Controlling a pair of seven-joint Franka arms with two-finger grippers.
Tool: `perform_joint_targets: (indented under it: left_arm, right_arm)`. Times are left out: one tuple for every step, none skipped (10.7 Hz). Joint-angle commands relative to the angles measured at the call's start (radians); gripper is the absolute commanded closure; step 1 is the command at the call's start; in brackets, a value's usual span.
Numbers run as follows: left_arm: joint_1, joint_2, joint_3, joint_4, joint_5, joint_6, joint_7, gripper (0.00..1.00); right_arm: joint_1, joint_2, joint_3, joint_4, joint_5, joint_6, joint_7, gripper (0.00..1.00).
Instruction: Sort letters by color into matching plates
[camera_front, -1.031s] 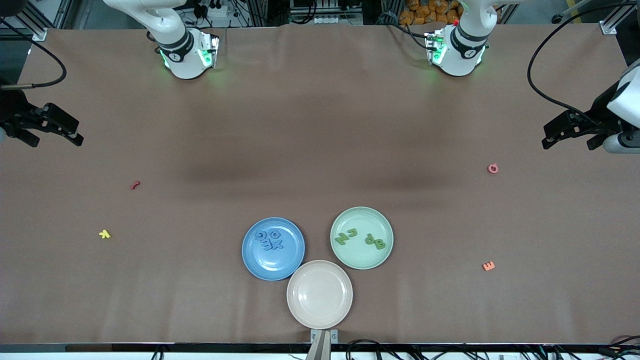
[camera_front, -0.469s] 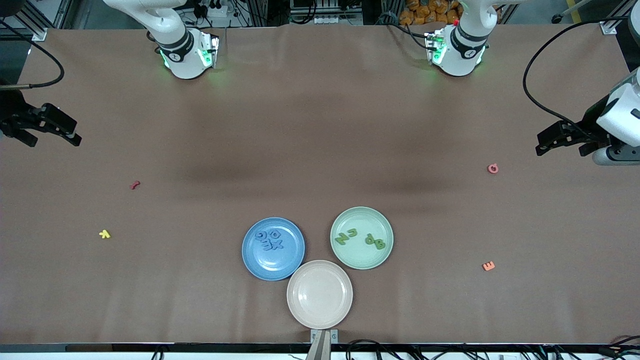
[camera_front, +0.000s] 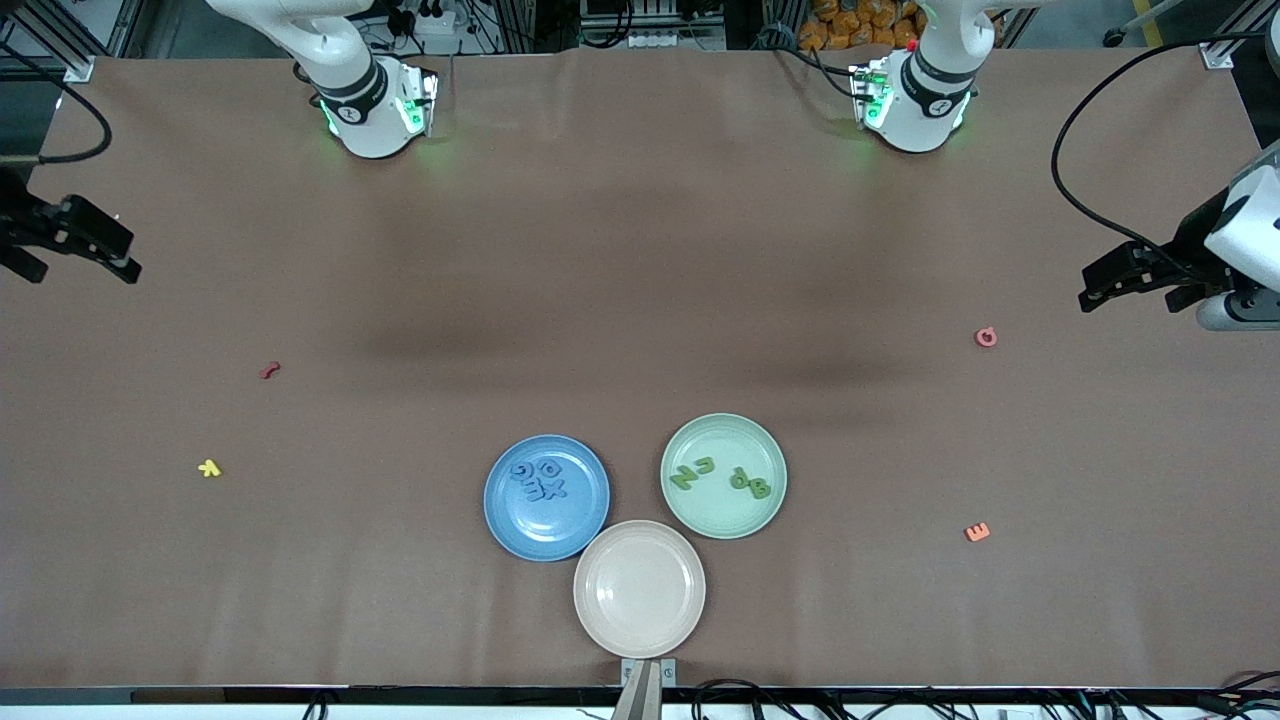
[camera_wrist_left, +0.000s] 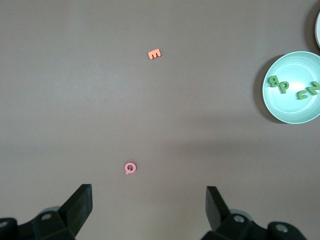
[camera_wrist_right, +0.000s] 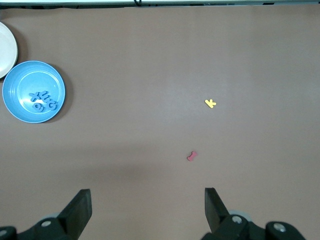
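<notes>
Three plates cluster near the front camera. The blue plate (camera_front: 530, 535) (camera_wrist_right: 20, 80) holds several blue letters (camera_front: 540, 480). The green plate (camera_front: 720, 440) (camera_wrist_left: 292, 112) holds several green letters (camera_front: 750, 483). The beige plate (camera_front: 639, 588) is bare. A pink Q (camera_front: 986, 337) (camera_wrist_left: 130, 168) and an orange E (camera_front: 977, 532) (camera_wrist_left: 154, 54) lie loose toward the left arm's end. A red letter (camera_front: 269, 370) (camera_wrist_right: 191, 156) and a yellow K (camera_front: 209, 468) (camera_wrist_right: 210, 103) lie toward the right arm's end. My left gripper (camera_front: 1130, 295) (camera_wrist_left: 148, 200) hovers open over the table by the Q. My right gripper (camera_front: 78, 268) (camera_wrist_right: 147, 202) hovers open, holding nothing.
Both arm bases (camera_front: 375, 110) stand along the table's edge farthest from the front camera. Black cables (camera_front: 1080, 180) loop over the table by each gripper. A brown cloth (camera_front: 640, 300) covers the whole table.
My right gripper has drifted away from the front camera and outward over its end of the table. My left gripper shifted slightly and came nearly back. The letters and plates have not moved.
</notes>
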Motion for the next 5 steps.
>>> perform_joint_targets:
  left_arm:
    - [0.006,-0.004,0.002,0.005,-0.018,0.001,0.004,0.0]
    - [0.006,-0.004,0.002,0.005,-0.018,0.001,0.004,0.0]
    - [0.008,-0.004,0.002,0.005,-0.018,0.001,0.004,0.0]
    - [0.018,-0.004,0.002,0.005,-0.018,0.001,0.006,0.0]
    - [0.02,-0.003,0.002,0.005,-0.018,0.001,0.006,0.0]
  right_arm:
    - [-0.012,0.049,0.009,0.125,-0.014,-0.096,0.007,0.0]
    - [-0.012,0.051,0.009,0.123,-0.013,-0.099,0.007,0.0]
    - [-0.012,0.051,0.009,0.116,-0.011,-0.105,0.006,0.0]
    - [-0.02,0.051,0.008,0.113,-0.008,-0.122,0.006,0.0]
    - [-0.02,0.051,0.008,0.111,-0.01,-0.123,0.004,0.0]
